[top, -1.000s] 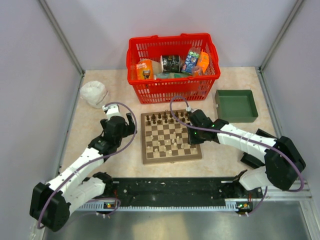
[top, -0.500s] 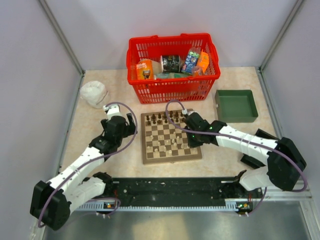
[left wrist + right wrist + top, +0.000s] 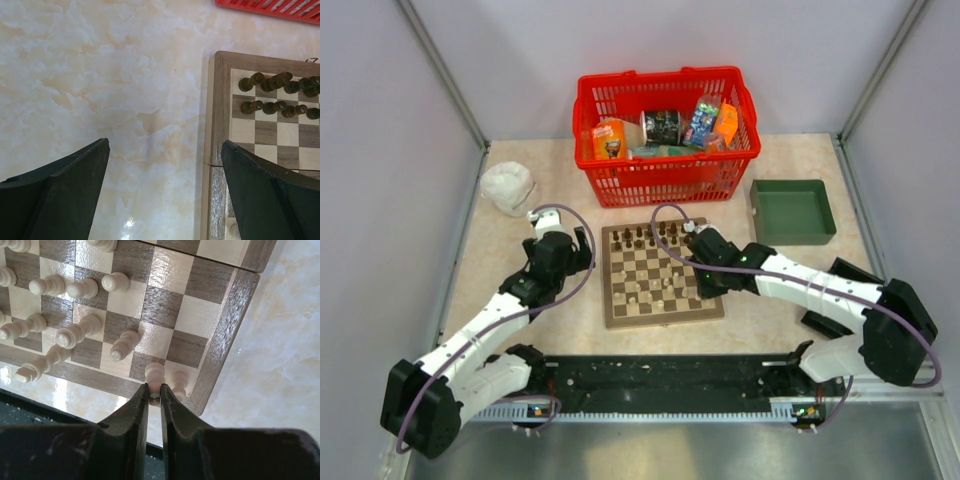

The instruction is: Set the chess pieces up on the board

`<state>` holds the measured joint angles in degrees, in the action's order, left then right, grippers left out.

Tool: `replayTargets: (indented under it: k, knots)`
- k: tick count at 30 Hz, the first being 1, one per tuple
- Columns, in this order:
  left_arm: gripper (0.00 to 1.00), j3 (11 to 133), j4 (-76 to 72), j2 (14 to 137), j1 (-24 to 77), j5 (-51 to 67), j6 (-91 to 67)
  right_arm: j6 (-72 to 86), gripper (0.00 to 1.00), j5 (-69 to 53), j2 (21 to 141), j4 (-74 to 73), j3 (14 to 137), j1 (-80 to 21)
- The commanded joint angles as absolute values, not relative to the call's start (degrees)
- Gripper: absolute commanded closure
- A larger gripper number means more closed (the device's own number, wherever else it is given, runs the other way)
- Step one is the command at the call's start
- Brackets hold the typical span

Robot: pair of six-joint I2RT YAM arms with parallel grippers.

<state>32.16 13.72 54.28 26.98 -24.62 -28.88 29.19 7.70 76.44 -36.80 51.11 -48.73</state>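
The right gripper is down at the near right corner of the board, its two fingers pressed in on a pale piece at the last row. A second pale piece stands just beside it on the corner square, and more pale pieces stand on the squares nearby. The left gripper hangs spread wide over the table just left of the board, near the dark pieces lined along the far rows
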Motion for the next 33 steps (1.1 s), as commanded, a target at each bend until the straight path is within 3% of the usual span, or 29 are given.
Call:
replayTargets:
  k: [1,33]
  knots:
    - [0.01,34.72,11.87,54.67,26.81,-24.08,-29.53,29.97,0.86,8.87,75.76,-37.7,54.14,-50.71]
    - [0.01,34.19,11.16,55.28,26.81,-24.26,-29.71,30.24,0.85,7.82,80.68,-37.0,55.37,-52.47]
